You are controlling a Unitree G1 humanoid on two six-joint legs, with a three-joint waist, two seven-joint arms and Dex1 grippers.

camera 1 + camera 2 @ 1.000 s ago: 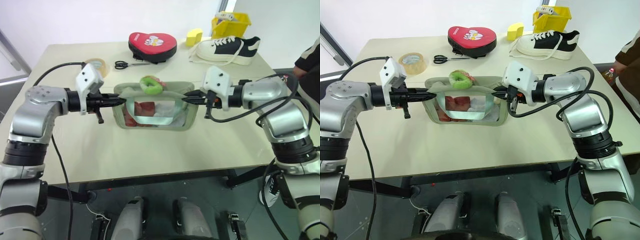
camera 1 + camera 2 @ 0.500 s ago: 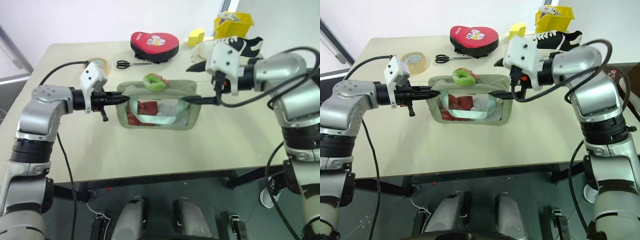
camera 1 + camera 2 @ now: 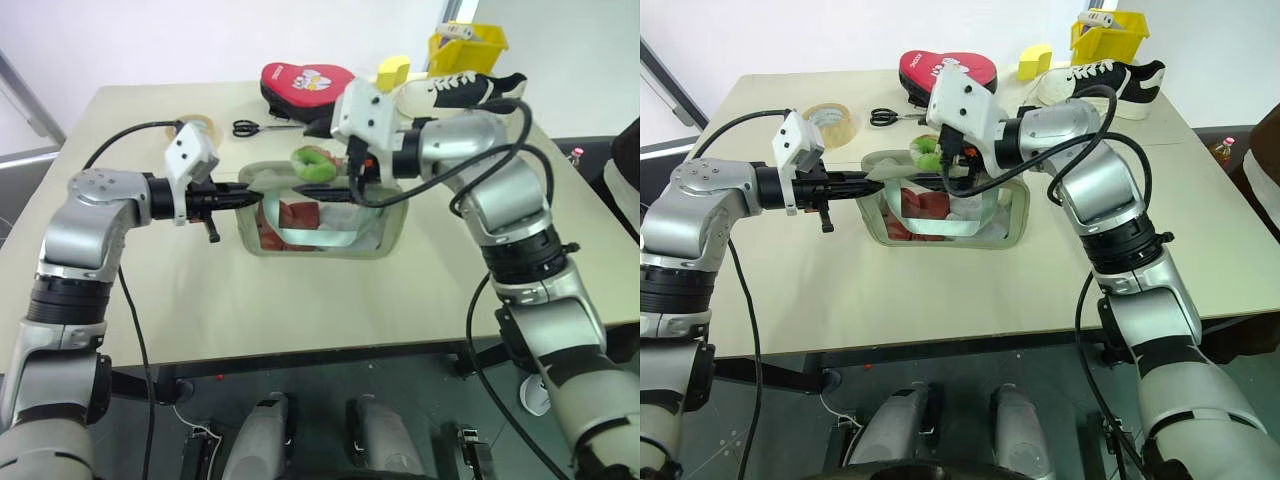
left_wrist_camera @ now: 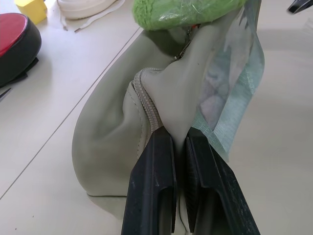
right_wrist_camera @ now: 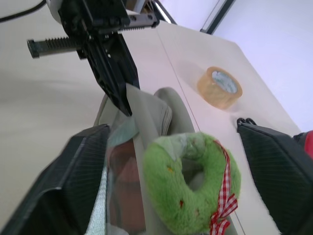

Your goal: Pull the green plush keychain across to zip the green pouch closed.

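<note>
Sitting on the pouch's top edge: the green plush keychain — a fuzzy bright-green ring with a hollow middle and a scrap of red-checked ribbon on one side, nearer the left end of the zip line than the right.
Pouch: the green pouch stands on the table, soft sage fabric with rounded corners, a clear glossy window showing reddish contents and a pale ribbon strap across it.
Left hold: left gripper pinched tight on the pouch's left end, fabric and zip tape bunched between the two black fingers.
Right approach: right gripper spread wide, one ribbed finger either side of the plush ring, nothing held yet.
Risk one: closing on fluff alone — the plush is squashy, so the fingers could slip off once the zip resists.
Risk two: a pull off the line of the zip could jam the slider or drag the limp pouch over.
Risk three: if the left pinch gives, the whole pouch would slide with the pull instead of zipping.
Beyond: tape roll, scissors, red heart-shaped pad, sneaker.
</note>
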